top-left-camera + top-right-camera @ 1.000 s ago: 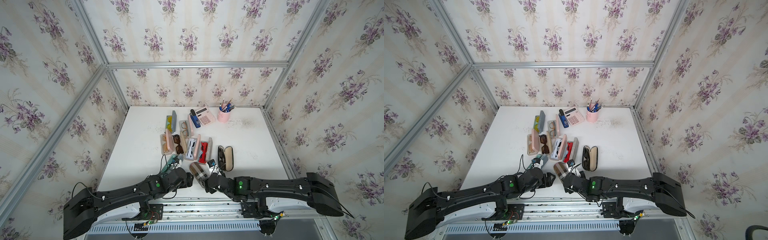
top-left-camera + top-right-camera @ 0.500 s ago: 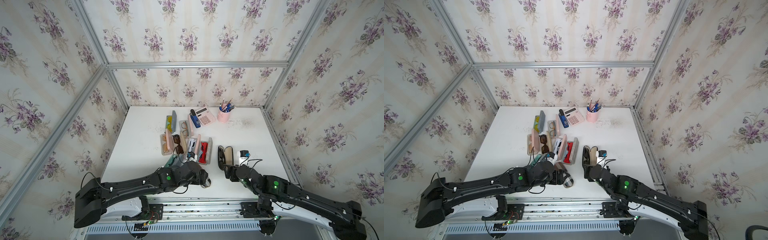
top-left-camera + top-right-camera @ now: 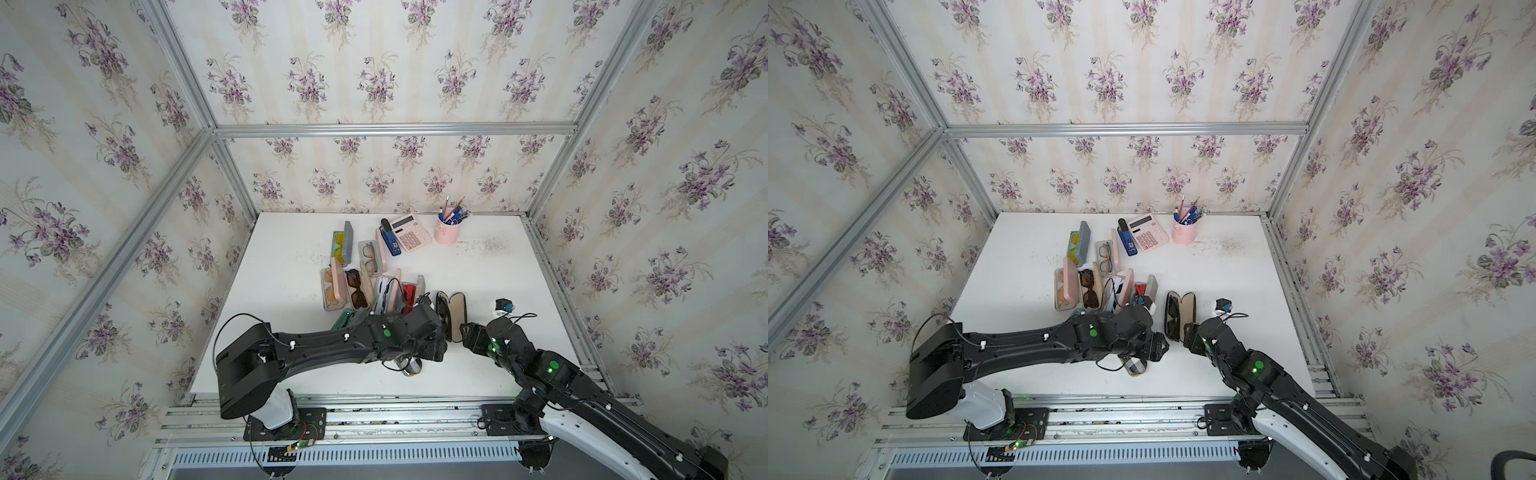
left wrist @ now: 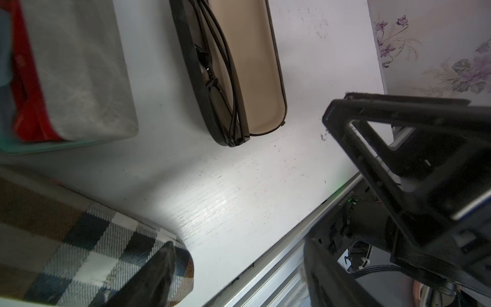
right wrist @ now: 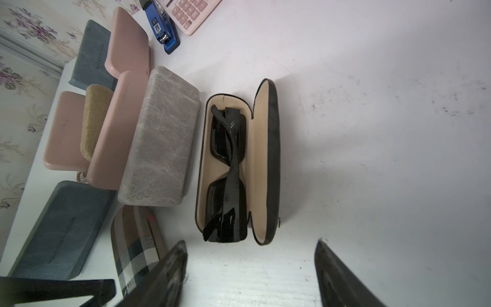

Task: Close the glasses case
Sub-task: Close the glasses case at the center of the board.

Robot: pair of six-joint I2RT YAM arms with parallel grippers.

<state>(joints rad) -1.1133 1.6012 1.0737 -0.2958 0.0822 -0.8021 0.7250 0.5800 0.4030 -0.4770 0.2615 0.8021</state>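
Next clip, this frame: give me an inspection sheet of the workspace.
Surface: white table, scuffed, faint dark specks.
Job's things: black glasses case lies open, black sunglasses inside.
Clutter: plaid case, other cases open, calculator, stapler, pen cup.
Tools: left tool and right tool both open, empty, short of the black case.
Cables: black loop on left arm; thin cable by right wrist.
Surroundings: floral walls, aluminium frame.

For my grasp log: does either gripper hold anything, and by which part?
Nothing is held: the left gripper and the right gripper are both open, with only bare table between.
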